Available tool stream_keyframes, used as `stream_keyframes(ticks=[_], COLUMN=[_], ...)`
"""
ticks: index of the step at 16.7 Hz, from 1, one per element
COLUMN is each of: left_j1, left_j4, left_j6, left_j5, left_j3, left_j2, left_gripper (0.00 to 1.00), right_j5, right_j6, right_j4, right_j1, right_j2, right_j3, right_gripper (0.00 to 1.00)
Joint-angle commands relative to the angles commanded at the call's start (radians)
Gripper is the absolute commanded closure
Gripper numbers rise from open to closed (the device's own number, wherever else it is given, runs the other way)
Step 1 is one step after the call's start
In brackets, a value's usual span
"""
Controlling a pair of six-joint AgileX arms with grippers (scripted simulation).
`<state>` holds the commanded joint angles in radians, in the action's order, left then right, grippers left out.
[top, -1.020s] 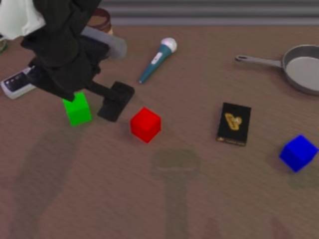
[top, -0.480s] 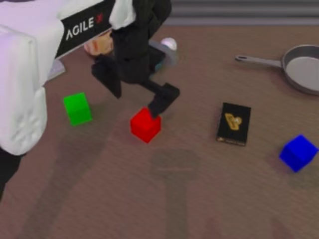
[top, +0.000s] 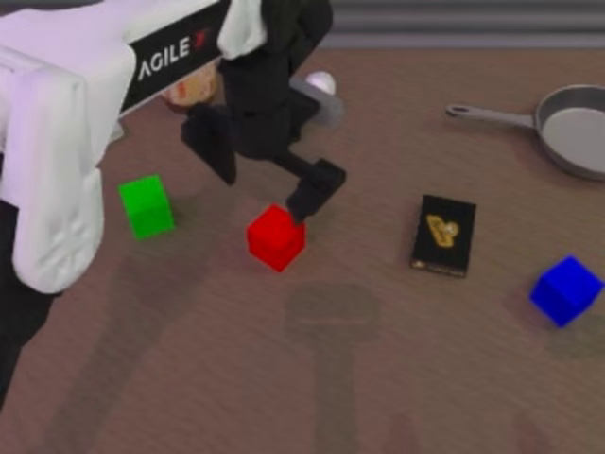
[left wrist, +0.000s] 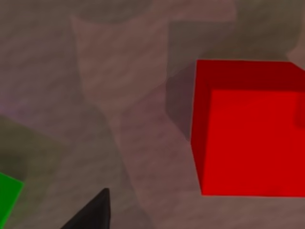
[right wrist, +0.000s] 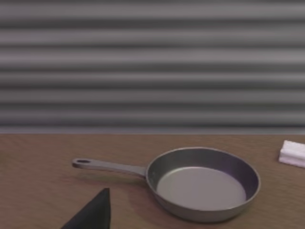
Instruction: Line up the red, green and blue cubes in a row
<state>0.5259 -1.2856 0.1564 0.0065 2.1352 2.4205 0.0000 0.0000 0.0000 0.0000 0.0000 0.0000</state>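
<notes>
**Left gripper over red cube**

Risk: one finger looked to sit near the cube's back edge, so closing off-centre could nudge the red cube [top: 276, 237] aside. Left gripper [top: 267, 180] was spread wide, holding nothing. Green cube [top: 146, 206] lay left of red, blue cube [top: 565, 289] far right.

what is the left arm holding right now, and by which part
Nothing. The left gripper hovers with jaws open above the red cube, which sits free on the table.

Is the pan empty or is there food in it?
Empty. The pan shows only its bare grey bottom in the right wrist view, and the top view shows nothing inside it either.
</notes>
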Motion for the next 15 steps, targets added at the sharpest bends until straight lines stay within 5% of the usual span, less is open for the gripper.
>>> stream_keyframes(ticks=[8, 13, 15], left_j1=[0.003, 0.004, 0.004], left_j4=[0.268, 0.289, 0.289], left_j6=[0.002, 0.002, 0.002], left_j5=[0.0, 0.0, 0.0], left_j3=[-0.186, -0.204, -0.204], left_j2=[0.076, 0.085, 0.085], left_gripper=[0.0, 0.0, 0.15], right_j5=[0.0, 0.0, 0.0], right_j6=[0.0, 0.0, 0.0], right_j4=[0.0, 0.0, 0.0], right_j1=[0.0, 0.0, 0.0], right_j2=[0.0, 0.0, 0.0], right_j3=[0.0, 0.0, 0.0], right_gripper=[0.0, 0.0, 0.0])
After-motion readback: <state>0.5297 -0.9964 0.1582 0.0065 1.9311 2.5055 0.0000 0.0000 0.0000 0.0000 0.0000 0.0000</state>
